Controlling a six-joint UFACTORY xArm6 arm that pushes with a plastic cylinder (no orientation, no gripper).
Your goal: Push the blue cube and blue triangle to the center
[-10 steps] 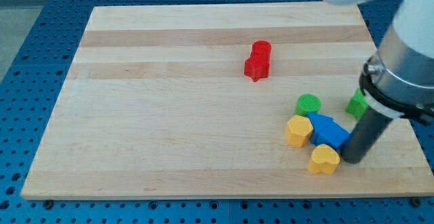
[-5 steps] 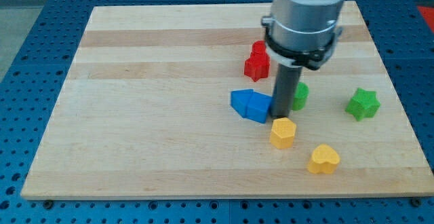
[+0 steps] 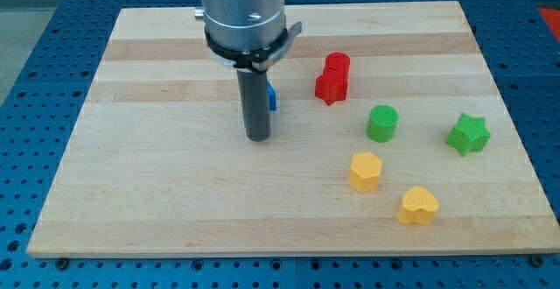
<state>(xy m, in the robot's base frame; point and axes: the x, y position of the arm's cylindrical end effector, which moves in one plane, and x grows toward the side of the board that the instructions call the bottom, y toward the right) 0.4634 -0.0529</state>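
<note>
My tip (image 3: 257,137) rests on the wooden board (image 3: 157,175), a little left of its middle. Only a small sliver of a blue block (image 3: 272,99) shows at the right edge of the rod, well above the tip; the rest of the blue blocks is hidden behind the rod and the arm. I cannot tell the blue cube from the blue triangle here.
Two red blocks (image 3: 332,78) sit together right of the rod. A green cylinder (image 3: 381,123) and a green star (image 3: 468,134) lie toward the view's right. Two yellow blocks (image 3: 365,171) (image 3: 417,205) lie at the lower right.
My tip swept from the lower right up and left to the board's middle, pushing the blue blocks along. The green cylinder and one yellow block got shifted. The blue blocks are now mostly hidden.
</note>
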